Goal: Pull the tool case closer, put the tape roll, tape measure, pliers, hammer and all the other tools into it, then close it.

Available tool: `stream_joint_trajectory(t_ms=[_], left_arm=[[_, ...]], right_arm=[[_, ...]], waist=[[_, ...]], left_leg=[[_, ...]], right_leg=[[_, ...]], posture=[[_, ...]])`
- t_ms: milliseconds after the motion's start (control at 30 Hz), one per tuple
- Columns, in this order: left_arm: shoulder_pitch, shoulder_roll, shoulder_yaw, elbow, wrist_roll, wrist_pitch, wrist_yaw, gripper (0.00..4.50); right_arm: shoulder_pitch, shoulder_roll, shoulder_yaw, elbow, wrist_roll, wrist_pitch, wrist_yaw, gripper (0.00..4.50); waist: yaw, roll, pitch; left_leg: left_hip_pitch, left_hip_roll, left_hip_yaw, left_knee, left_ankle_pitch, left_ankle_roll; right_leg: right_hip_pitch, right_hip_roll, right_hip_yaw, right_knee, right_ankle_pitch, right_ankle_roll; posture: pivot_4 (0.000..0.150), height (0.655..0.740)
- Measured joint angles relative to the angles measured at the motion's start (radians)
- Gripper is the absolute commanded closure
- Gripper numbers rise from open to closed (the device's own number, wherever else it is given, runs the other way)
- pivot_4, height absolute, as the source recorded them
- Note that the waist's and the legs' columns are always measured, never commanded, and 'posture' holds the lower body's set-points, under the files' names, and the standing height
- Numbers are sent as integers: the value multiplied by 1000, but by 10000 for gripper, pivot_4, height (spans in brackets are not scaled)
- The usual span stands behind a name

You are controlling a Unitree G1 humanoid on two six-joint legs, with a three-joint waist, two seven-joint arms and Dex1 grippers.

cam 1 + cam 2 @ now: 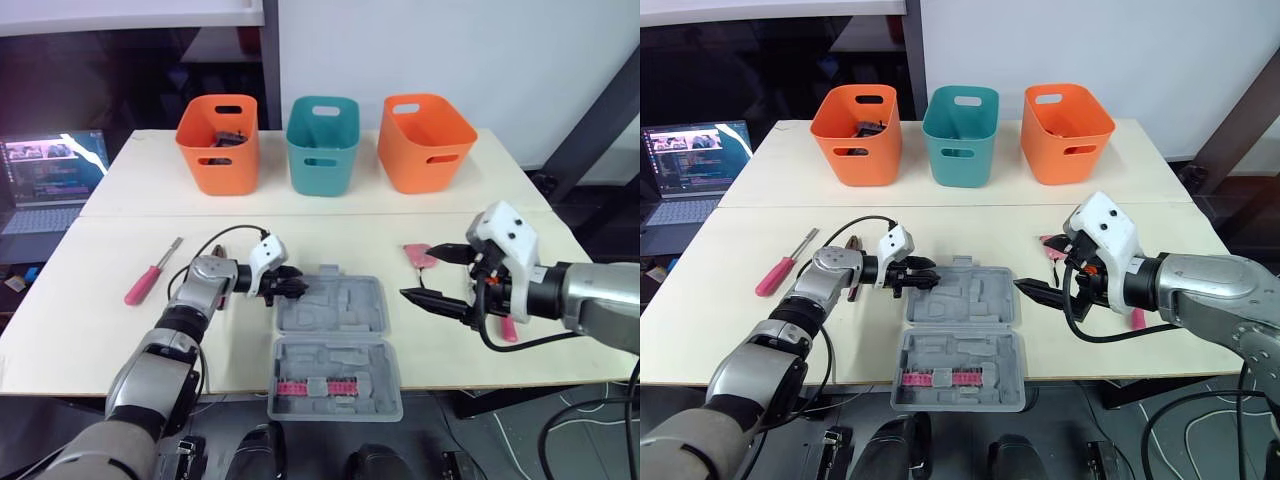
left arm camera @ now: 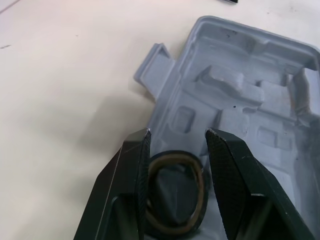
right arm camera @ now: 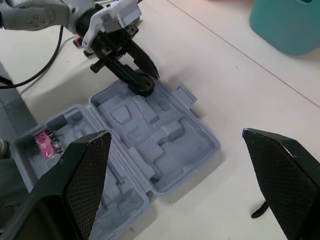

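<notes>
Tape roll (image 3: 143, 86) sits pinched between the two black fingers of the left gripper (image 2: 178, 134), at the left rim of the farther half of the tool case (image 1: 345, 305); whether it touches the plastic I cannot tell. Just off the case's right side the right gripper (image 1: 418, 272) hangs with its fingers spread wide and empty, a pink-handled tool (image 1: 414, 254) lying on the table (image 1: 120, 200) just behind it. Outward, the case lies open and flat near the table's front edge, with a screwdriver (image 1: 150, 272) well off to its left and, along the back, an orange bin (image 1: 218, 150), a teal bin (image 1: 322, 148) and a second orange bin (image 1: 425, 145).
</notes>
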State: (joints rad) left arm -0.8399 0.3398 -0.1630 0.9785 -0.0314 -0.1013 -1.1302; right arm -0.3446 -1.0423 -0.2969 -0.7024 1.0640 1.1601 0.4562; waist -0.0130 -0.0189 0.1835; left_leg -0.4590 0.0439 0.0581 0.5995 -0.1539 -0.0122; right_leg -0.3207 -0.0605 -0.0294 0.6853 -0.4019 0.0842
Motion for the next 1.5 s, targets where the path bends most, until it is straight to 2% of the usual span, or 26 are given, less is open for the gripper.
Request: stream_joint_trajectory(t_ms=[33, 533, 633, 667, 800, 1133, 1500], left_arm=[[0, 1, 5, 6, 0, -1, 0, 40423], [0, 0, 28, 9, -1, -23, -19, 40423], [0, 0, 34, 10, -2, -21, -22, 32689], [0, 0, 36, 11, -1, -24, -20, 28596], [-9, -1, 45, 33, -1, -44, 16, 28596], [-9, 0, 40, 40, 20, -82, -8, 28596], [17, -2, 1, 89, 89, -210, 25, 28596]], right_arm=[[0, 0, 0, 0, 0, 0, 0, 0], [-9, 0, 1, 3, 0, -9, -8, 0], [-9, 0, 1, 3, 0, -9, -9, 0], [-9, 0, 1, 3, 0, -9, -9, 0], [-9, 0, 1, 3, 0, -9, -10, 0], [-9, 0, 1, 2, 0, -9, -11, 0], [-9, 0, 6, 2, 1, -9, -19, 0]], waist=[[1, 0, 0], [2, 0, 0], [2, 0, 0], [2, 0, 0], [2, 0, 0], [2, 0, 0], [2, 0, 0]], left_leg=[[0, 0, 0, 0, 0, 0], [0, 0, 0, 1, 0, 0], [0, 0, 0, 1, 0, 0], [0, 0, 0, 1, 0, 0], [0, 0, 0, 1, 0, 0], [0, 0, 0, 1, 0, 0], [0, 0, 0, 1, 0, 0]], right_leg=[[0, 0, 0, 0, 0, 0], [0, 0, 0, 0, 0, 0], [0, 0, 0, 0, 0, 0], [0, 0, 0, 0, 0, 0], [0, 0, 0, 0, 0, 0], [0, 0, 0, 1, 0, 0], [0, 0, 0, 1, 0, 0]], posture=[[1500, 7400], [1500, 7400], [1500, 7400], [1500, 7400], [1500, 7400], [1500, 7400], [1500, 7400]])
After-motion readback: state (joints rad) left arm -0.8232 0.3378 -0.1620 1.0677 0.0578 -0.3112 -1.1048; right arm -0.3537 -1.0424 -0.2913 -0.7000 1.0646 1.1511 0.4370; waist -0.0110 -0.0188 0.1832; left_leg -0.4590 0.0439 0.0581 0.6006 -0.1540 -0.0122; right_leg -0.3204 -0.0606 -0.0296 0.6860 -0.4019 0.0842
